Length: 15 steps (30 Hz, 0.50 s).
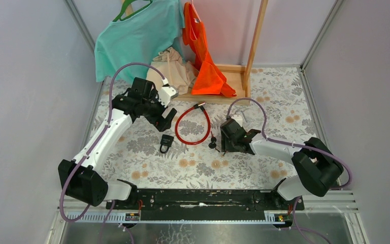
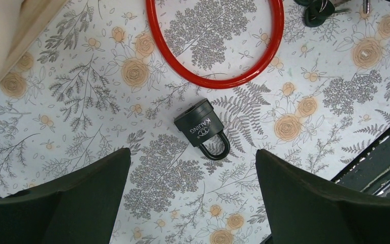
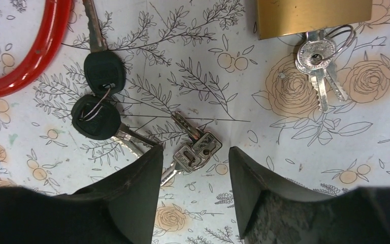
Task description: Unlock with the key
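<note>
- Seeing left fingers (image 2: 81, 203) spread wide, holding nothing, hanging above the floral desk (image 2: 56, 117).
- Spotting black padlock (image 2: 203, 129) flat on the desk right under that gap, shackle looking seated, apart from both fingers.
- Spotting red cable loop (image 2: 218, 81) just beyond the padlock, not touching it.
- Seeing right fingers (image 3: 132, 198) partly apart, low over the desk, straddling small silver keys (image 3: 195, 150); no clamp on them, clear gap on one side.
- Noting black-headed keys (image 3: 96, 101) on a ring just beside the silver ones, one blade running to the edge of a fingertip; can't tell contact.
- Noting brass padlock (image 3: 312, 18) farther out, key bunch (image 3: 317, 66) at its near edge.
</note>
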Tool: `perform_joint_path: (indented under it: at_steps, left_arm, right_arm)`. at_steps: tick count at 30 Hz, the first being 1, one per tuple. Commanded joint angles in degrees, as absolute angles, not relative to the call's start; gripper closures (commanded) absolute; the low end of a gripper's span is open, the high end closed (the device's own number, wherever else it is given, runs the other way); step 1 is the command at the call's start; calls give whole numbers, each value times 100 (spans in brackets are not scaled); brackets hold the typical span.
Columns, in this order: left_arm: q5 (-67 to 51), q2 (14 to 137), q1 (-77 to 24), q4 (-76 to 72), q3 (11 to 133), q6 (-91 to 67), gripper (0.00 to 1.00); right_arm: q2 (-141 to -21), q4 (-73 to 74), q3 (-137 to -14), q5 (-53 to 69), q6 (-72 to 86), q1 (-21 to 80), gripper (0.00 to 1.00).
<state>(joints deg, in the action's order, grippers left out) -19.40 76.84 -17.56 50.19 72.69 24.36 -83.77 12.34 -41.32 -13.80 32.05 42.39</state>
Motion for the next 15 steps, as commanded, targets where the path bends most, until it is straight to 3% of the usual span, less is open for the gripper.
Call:
perform_joint_path:
  at_steps: [1,9,15]
  left_arm:
    - [-2109,7525,-1723,5098,7225,2549,0]
    - [-1998,7523,-1723,5098,7224,2587,0]
    - [-1954,7540,-1723,5099,7237,2610,0]
  right_arm:
    - [-8572,1005,-4160,-1460,3368,4288,45]
    - [-8823,998,-4293,-1443,3386,4289,57]
    - [-8794,1057,-4297,-1463,3379,4285,76]
